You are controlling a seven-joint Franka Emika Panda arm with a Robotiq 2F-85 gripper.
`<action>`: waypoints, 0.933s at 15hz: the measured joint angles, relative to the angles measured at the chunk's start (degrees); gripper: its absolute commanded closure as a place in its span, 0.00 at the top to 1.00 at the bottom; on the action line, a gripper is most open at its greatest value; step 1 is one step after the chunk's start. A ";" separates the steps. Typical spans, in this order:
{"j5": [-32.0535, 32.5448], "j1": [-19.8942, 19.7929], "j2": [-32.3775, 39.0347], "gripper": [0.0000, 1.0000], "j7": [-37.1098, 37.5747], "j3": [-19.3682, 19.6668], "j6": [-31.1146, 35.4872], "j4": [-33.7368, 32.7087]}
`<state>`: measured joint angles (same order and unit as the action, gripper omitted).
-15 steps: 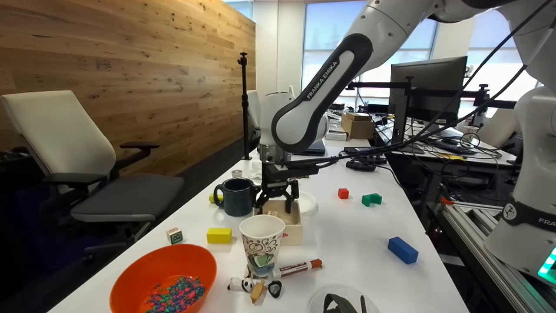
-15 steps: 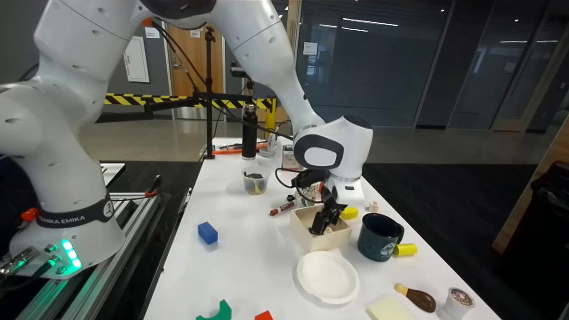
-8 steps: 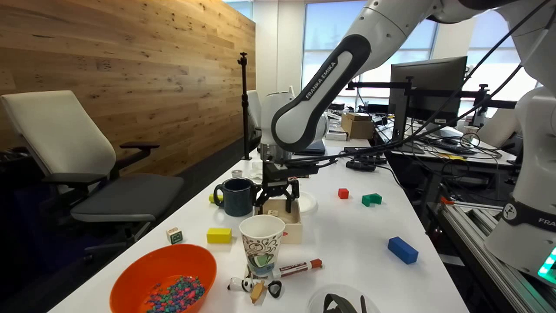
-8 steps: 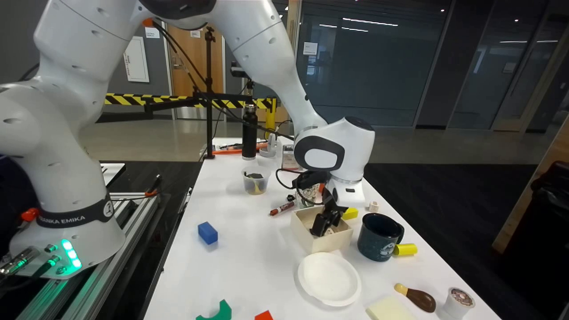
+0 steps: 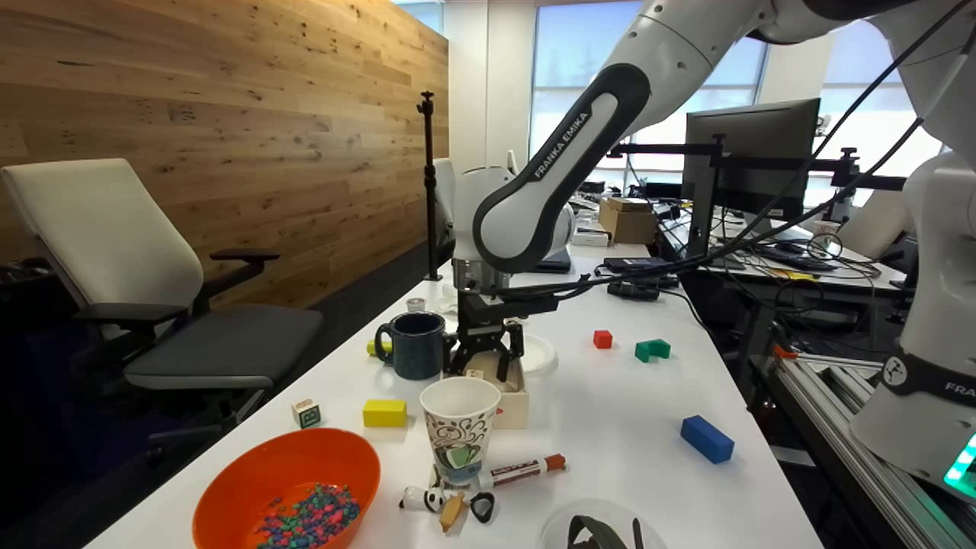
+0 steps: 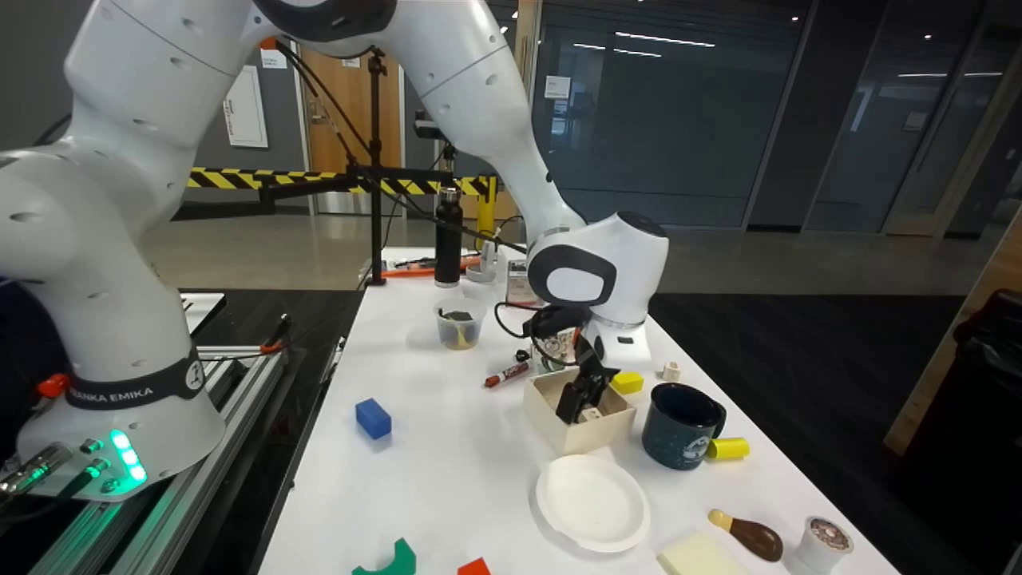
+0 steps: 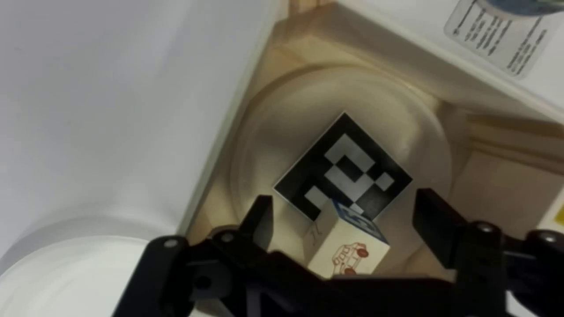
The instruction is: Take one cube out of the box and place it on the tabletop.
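"Cream, with a red car outline on one face: the toy cube [image 7: 348, 253] lies inside the pale box [image 6: 595, 435], not yet lifted out onto the tabletop [image 5: 610, 427]. Position: lower centre of the wrist view."

"Condition of the gripper [image 7: 346, 220]?"

"Jaws spread wide, nothing held. The cube sits between them in that view, roughly midway, a gap visible on each side. Whether the jaws stand low enough to grip cannot be told."

"Alignment?"

"Askew. No long axis; its edges slant across the line from jaw to jaw. I judge that a pinch would meet corners first and may twist it before it seats."

"Markings?"

"FRANKA EMIKA reads clearly on the arm [image 5: 563, 145], upper centre of an exterior view. An alphabet block [image 5: 306, 413], at the left of that frame, shows what looks like a B. The cube's blue-bordered face bears a character too oblique to name. A square fiducial marker [image 7: 343, 176], just above the cube in the wrist view, carries pattern only. The printed panel [image 7: 498, 39] at that view's upper right is illegible; the emblem on the dark mug [image 6: 679, 423] likewise."
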<state>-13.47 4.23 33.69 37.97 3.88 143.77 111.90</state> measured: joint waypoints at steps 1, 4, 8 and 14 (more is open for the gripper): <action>0.10 0.29 -0.03 0.47 0.00 0.03 -0.38 -0.33; 0.15 0.59 -0.26 0.48 0.00 0.06 -1.00 -0.99; 0.14 0.61 0.58 0.57 -0.02 -0.06 -1.08 -1.14; 0.14 0.76 1.48 0.95 -0.02 -0.10 -1.08 -1.16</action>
<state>-13.33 4.99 35.17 37.94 3.78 142.70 110.73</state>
